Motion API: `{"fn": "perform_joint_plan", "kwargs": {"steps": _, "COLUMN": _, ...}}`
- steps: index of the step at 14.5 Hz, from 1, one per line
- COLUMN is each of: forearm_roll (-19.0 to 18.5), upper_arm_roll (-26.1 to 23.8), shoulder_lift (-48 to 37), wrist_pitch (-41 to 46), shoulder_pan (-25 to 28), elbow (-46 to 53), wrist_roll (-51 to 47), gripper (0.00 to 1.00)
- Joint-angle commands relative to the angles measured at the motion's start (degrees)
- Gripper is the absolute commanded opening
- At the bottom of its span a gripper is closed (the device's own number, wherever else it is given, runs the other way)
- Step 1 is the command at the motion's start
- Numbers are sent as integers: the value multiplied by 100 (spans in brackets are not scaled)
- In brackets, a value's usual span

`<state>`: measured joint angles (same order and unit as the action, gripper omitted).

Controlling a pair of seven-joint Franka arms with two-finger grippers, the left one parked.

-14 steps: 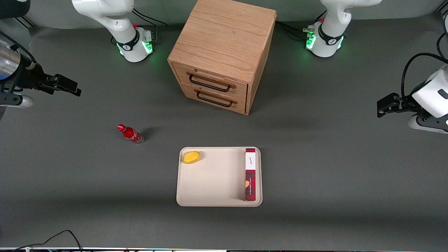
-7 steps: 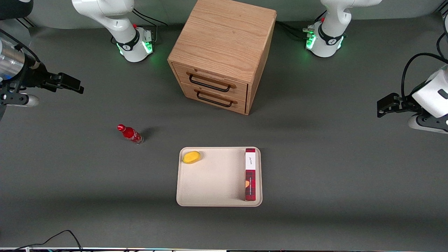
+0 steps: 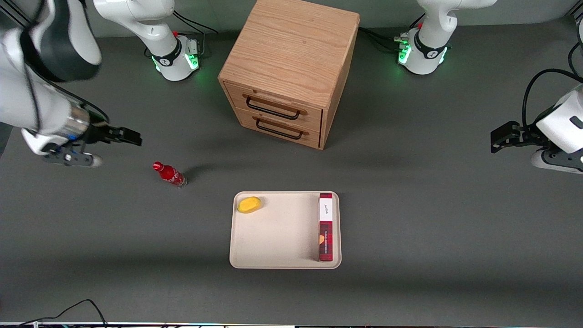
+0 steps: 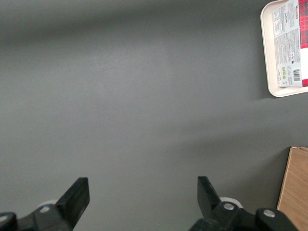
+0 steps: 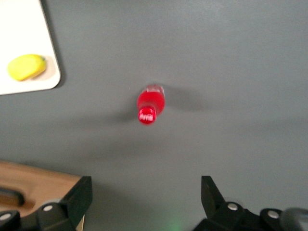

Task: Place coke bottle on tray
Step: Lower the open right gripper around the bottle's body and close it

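Front view: gripper [image 3: 132, 137] above the table, jaws spread and holding nothing.
Bottle [image 3: 169, 174] stands well below the jaws, untouched; tray [image 3: 278, 237] lies well apart.

We see an evenly lit scene under soft overhead light, the dark table [image 3: 410, 218] matte and free of glare. The coke bottle [image 3: 169, 174] casts a short soft shadow away from the front camera, and the wooden cabinet [image 3: 291, 68] darkens the table just in front of its drawers. Broad dim bands cross the table nearer the camera. Green lamps glow at the arm bases [image 3: 180, 61]. In the right wrist view the bottle [image 5: 150, 104] and the lemon [image 5: 26, 67] look blurred, and the gripper [image 5: 144, 202], fingers spread apart, hangs above the bottle. The working arm [image 3: 41, 64] is smeared in the front view.
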<state>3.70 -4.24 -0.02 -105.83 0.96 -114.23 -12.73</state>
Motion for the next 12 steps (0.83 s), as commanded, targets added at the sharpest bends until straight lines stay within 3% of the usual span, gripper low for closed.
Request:
{"fn": "perform_joint_plan", "kwargs": {"steps": 1, "forearm_roll": -89, "upper_arm_roll": -112, "shoulder_lift": -130, "wrist_pitch": -1295, "shoulder_pan": 36, "elbow": -1107, "wrist_roll": -212, "gripper": 100}}
{"fn": "perform_joint_plan", "kwargs": {"steps": 6, "forearm_roll": -299, "upper_arm_roll": -139, "shoulder_lift": 397, "wrist_pitch": -2309, "shoulder_pan": 18, "elbow": -1268, "wrist_roll": -247, "gripper": 100}}
{"fn": "perform_joint_plan", "kwargs": {"steps": 12, "forearm_roll": -300, "upper_arm_roll": -139, "shoulder_lift": 679, "wrist_pitch": -2863, "shoulder_pan": 1, "elbow": -1382, "wrist_roll": -291, "gripper": 100}}
